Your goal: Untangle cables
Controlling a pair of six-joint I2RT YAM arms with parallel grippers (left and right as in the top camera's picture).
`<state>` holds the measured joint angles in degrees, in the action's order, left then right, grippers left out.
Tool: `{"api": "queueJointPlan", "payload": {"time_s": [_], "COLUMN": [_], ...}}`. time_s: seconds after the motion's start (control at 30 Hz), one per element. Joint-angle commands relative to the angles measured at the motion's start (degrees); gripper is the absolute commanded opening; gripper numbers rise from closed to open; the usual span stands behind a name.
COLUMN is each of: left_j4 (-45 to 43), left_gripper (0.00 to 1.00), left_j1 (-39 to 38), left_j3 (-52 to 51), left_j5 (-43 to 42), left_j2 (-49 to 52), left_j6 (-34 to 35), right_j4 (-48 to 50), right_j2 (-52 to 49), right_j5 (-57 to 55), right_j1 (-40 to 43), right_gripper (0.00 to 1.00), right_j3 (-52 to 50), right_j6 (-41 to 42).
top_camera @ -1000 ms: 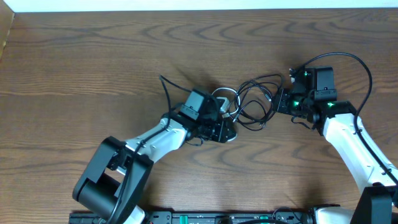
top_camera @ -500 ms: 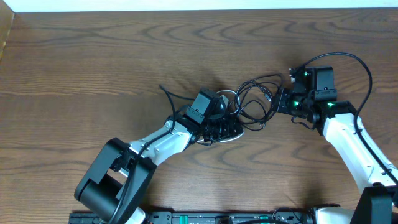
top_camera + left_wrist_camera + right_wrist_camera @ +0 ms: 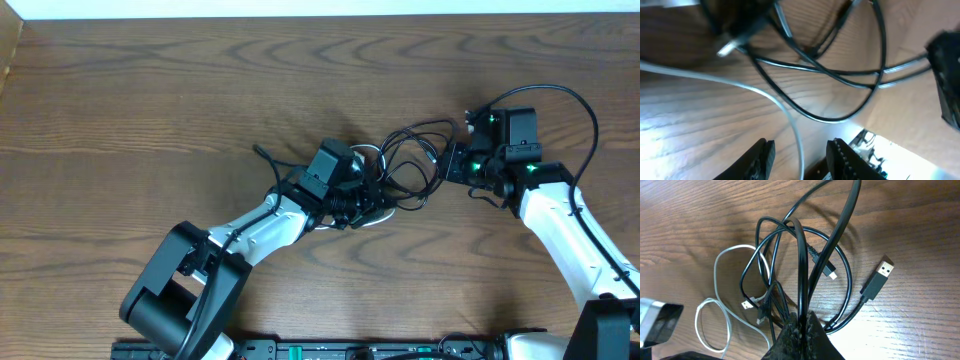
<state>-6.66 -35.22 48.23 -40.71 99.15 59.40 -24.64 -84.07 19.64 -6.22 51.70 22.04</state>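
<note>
**Desk:** What sits nearest the lens?

**Photographer:** Seen from above, the left arm (image 3: 250, 228) rises from the near edge of the wood-grain table (image 3: 150, 90) and slants toward the centre. Its left gripper (image 3: 801, 146) stands partly parted and grips nothing. In its wrist view the white cable (image 3: 715, 275) runs down through the gap between the two fingers (image 3: 762, 157) and appears clear of both.

**Desk:** And the tangle itself?

**Photographer:** It is just beyond those fingers, mid-table, between the two grippers. The black cable (image 3: 801, 270) lies in several overlapping loops. The white cable curls in thinner loops on the left gripper's side, and the two overlap where they meet. I cannot tell which strand passes over which. A USB plug (image 3: 879, 280) on the black cable lies flat on the wood just outside the main loop.

**Desk:** The right side?

**Photographer:** Slightly farther back, the right gripper (image 3: 801, 322), at the end of the right arm (image 3: 560, 225), is clamped tight on the black cable. Strands fan out from its closed tips in the wrist view, and small green lights glow on the wrist. Behind everything, the table's far edge meets a pale strip.
</note>
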Motion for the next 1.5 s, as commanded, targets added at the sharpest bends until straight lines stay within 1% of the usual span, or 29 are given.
{"api": "queueJointPlan", "payload": {"time_s": [0.0,0.07,0.13,0.23,0.33,0.43,0.53,0.57,0.6,0.67,0.7,0.73,0.8,0.93,1.0,1.13,1.2,1.33,1.47], "left_j4": [0.7,3.4,7.9,12.7,16.1,17.1,17.1,17.1,17.1,17.1,17.1,17.2,17.1,17.1,17.1,17.2,17.8,19.5,19.9], "left_gripper": [0.40,0.40,0.40,0.40,0.40,0.40,0.40,0.38,0.33,0.15,0.08,0.07,0.08,0.08,0.08,0.08,0.08,0.08,0.08], "left_j1": [-1.3,-2.3,-3.1,-3.1,-3.1,-3.1,-3.1,-3.1,-3.1,-3.1,-3.1,-3.0,-2.7,-1.0,0.6,5.0,8.7,16.5,23.8], "left_j3": [-0.3,-0.3,-0.3,-0.3,-0.3,-0.3,-0.3,-0.3,-0.3,-0.2,-0.2,-0.1,0.2,1.3,1.5,1.5,1.5,1.5,1.5], "left_j5": [-2.8,-2.2,0.0,1.2,4.7,9.5,15.5,17.6,19.6,24.8,28.3,33.1,39.6,47.8,51.0,52.4,52.4,52.3,51.8], "left_j2": [0.2,0.2,0.2,0.2,0.2,0.2,0.2,0.2,0.2,0.2,0.2,0.1,0.0,-0.9,-2.0,-4.1,-5.2,-6.4,-6.6], "left_j6": [-11.2,-17.3,-27.3,-38.1,-44.9,-47.9,-48.2,-48.2,-48.2,-47.5,-46.6,-44.9,-42.1,-37.6,-35.8,-34.5,-32.3,-28.7,-28.6], "right_j4": [0.0,0.0,-0.1,-0.1,-0.3,-0.2,-0.3,-0.3,-0.3,-0.3,-0.3,-0.3,-0.5,-2.2,-3.6,-7.4,-9.8,-13.2,-15.5], "right_j2": [1.0,1.0,1.0,1.0,1.0,1.0,1.0,1.0,1.0,1.0,1.0,1.0,1.0,1.0,1.0,1.0,1.0,1.0,1.0], "right_j5": [-0.2,-0.2,-0.2,-0.2,-0.2,-0.2,-0.2,-0.2,-0.2,-0.2,-0.2,-0.2,-0.4,-4.7,-9.1,-21.1,-25.7,-27.9,-28.3], "right_j1": [0.2,0.2,0.2,0.2,0.2,0.2,0.2,0.2,0.2,0.2,0.2,0.2,0.2,0.2,0.3,1.3,3.0,7.7,12.9], "right_gripper": [0.01,0.01,0.01,0.01,0.01,0.01,0.01,0.01,0.01,0.01,0.01,0.01,0.01,0.01,0.01,0.01,0.01,0.01,0.01], "right_j3": [1.2,1.2,1.2,1.2,1.2,1.2,1.2,1.2,1.2,1.2,1.2,1.2,1.2,1.2,1.2,1.2,1.2,1.2,1.2], "right_j6": [-0.9,-0.9,-0.9,-0.9,-0.9,-0.9,-0.9,-0.9,-0.9,-0.9,-0.9,-0.9,-1.6,-1.3,-0.1,5.7,9.0,10.3,10.3]}}
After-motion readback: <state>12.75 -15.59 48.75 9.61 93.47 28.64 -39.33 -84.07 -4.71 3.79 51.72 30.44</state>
